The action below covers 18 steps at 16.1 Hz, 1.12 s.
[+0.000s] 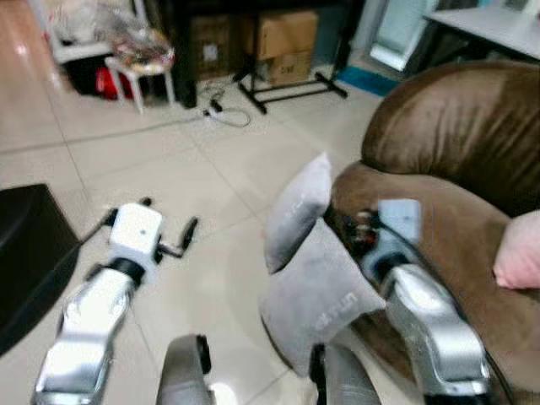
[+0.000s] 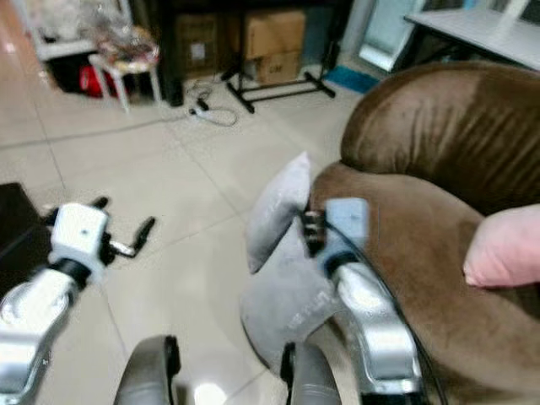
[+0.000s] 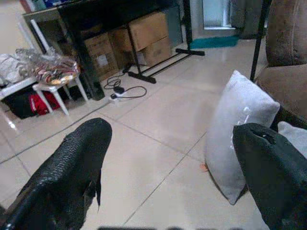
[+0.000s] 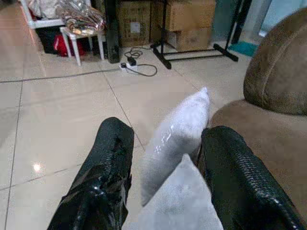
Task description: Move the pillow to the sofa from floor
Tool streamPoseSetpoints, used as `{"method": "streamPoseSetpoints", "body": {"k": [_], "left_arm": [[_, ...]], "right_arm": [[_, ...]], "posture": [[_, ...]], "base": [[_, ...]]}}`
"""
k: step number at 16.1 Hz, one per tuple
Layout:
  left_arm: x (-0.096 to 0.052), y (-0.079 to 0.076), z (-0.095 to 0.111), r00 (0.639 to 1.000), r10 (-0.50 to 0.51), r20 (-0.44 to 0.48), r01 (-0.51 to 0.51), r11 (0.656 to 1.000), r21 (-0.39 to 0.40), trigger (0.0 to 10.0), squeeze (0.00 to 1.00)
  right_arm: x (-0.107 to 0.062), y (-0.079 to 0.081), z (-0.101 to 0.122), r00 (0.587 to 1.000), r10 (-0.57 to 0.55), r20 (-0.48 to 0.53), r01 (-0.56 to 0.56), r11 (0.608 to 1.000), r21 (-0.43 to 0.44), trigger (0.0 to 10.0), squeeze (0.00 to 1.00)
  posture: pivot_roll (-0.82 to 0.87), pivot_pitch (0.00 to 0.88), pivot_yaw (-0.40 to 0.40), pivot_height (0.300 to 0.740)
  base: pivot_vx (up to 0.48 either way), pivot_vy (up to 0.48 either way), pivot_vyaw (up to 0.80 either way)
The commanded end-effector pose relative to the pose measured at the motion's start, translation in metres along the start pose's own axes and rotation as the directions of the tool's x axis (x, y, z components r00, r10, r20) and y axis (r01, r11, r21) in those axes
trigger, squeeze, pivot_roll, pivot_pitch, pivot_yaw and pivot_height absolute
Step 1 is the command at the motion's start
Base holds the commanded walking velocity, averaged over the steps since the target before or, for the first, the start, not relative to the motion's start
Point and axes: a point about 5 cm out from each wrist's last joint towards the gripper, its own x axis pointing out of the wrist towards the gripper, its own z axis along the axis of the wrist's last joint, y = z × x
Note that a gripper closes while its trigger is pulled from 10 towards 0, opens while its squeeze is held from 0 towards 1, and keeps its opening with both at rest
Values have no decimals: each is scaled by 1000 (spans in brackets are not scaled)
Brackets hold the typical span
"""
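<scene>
Leaning upright against sofa (image 1: 439,211), pillow (image 1: 297,211) points upward.

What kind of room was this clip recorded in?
Most likely a home living room, also used for storage. A brown sofa stands on a tiled floor with grey pillows leaning against it, and cardboard boxes sit under a dark table along the far wall.

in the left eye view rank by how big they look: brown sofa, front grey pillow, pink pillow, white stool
1. brown sofa
2. front grey pillow, though it's nearest the camera
3. and 4. pink pillow, cut off, and white stool, far off: unsure
</scene>
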Motion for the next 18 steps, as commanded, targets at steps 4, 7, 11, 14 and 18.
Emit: {"method": "streamPoseSetpoints", "body": {"k": [4, 7, 11, 14, 18], "left_arm": [[5, -9, 5, 999, -31, 18, 31, 999, -8, 10000, 0], [7, -8, 5, 999, -32, 20, 32, 999, -8, 10000, 0], [11, -8, 7, 1000, -13, 22, 13, 1000, 22, 10000, 0], [12, -10, 7, 999, -36, 23, 35, 999, 25, 10000, 0], [12, -17, 3, 994, -113, -5, 113, 993, 45, 10000, 0]], "right_arm": [[-3, -15, -1, 998, -59, -2, 59, 998, -12, 10000, 0], [-3, -15, 0, 998, -66, 1, 66, 998, -6, 10000, 0], [-2, -16, -1, 997, -78, -8, 78, 997, 12, 10000, 0], [-3, -17, -1, 997, -80, -5, 80, 996, 26, 10000, 0], [6, -22, -2, 998, -51, -41, 51, 999, -15, 10000, 0]], "posture": [[-73, 0, -55, 571], [-75, 0, -53, 571], [-80, 0, -44, 571], [-83, 0, -41, 541], [-87, 0, -40, 496]], "base": [[316, 0, 0], [316, 0, 0], [142, 0, 0], [0, 0, 0], [0, 0, 0]]}}
